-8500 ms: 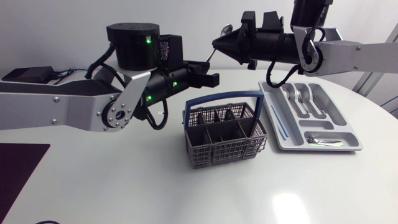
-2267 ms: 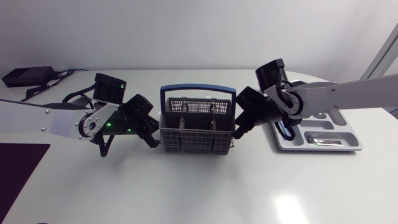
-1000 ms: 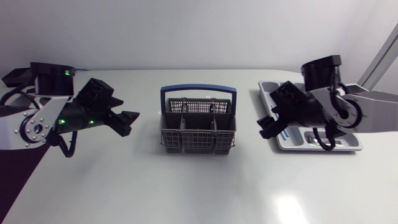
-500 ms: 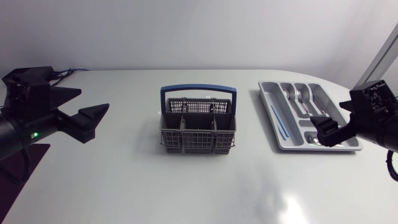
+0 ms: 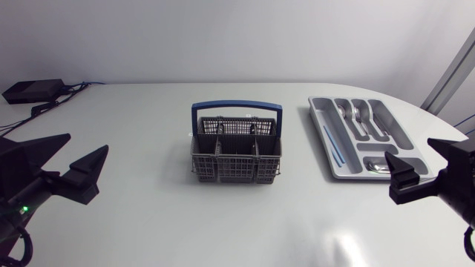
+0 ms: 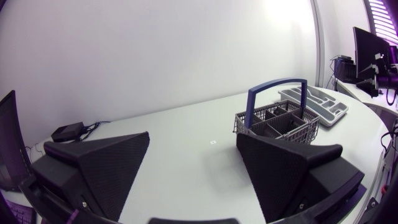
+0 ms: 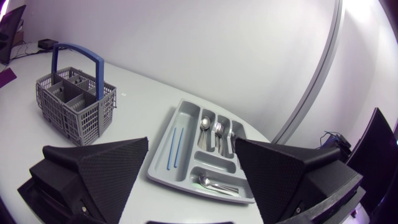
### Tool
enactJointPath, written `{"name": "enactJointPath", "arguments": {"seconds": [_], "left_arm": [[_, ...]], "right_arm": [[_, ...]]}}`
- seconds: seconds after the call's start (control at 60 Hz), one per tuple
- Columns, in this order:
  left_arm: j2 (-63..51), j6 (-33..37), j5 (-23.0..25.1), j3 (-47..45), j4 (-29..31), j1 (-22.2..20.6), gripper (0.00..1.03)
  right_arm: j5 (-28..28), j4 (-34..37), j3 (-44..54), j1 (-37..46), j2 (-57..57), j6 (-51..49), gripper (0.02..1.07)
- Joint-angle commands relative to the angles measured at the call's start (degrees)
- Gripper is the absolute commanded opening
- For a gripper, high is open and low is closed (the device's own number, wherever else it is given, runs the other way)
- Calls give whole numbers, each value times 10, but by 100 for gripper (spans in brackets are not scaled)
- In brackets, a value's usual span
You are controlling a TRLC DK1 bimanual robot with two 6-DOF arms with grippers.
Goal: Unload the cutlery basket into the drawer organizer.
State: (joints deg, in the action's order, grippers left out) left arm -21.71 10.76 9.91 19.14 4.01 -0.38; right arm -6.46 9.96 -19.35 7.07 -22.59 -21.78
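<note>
**A:** Where is the grey plastic mesh cutlery basket with the blue hoop handle [image 5: 236,169]?

**B:** It stands upright in the middle of the white worktop [image 5: 223,230], handle up. From above and from both wrist views its cells look bare. No handle or blade rises out of any of them, though the walls partly hide the floor of the nearer cells.

**A:** And the light grey plastic drawer organizer [image 5: 345,175]?

**B:** It lies flat on the worktop to the basket's right, well apart from it. Silver spoons [image 5: 345,113] and silver forks [image 5: 361,115] lie in two of its long slots. Thin blue sticks [image 5: 332,144] are in the slot nearest the basket. A few more silver pieces [image 5: 378,165] are in the crosswise compartment at the near end.

**A:** The arms?

**B:** The left gripper [image 6: 193,135] is at the worktop's near left. The right gripper [image 7: 192,140] is at its near right, just beside the organizer's near end. Each has its black wedge fingers spread wide with nothing between them. Neither touches the basket or the organizer.

**A:** So how far along is it?

**B:** I judge the unloading finished, or all but. Nothing shows that is left to lift out, and every piece I can see lies sorted in the organizer. What remains, if anything, is a check of the basket's hidden corners.
</note>
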Motion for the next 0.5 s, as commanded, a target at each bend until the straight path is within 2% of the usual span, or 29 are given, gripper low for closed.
{"name": "enactJointPath", "arguments": {"seconds": [0.0, 0.483], "left_arm": [[26, -24, -11, -31, -12, 4, 99], [184, -93, -84, -163, -35, 4, 99]], "right_arm": [[9, -15, 32, -10, 26, 40, 103], [52, -81, 157, -57, 181, 178, 103]]}}
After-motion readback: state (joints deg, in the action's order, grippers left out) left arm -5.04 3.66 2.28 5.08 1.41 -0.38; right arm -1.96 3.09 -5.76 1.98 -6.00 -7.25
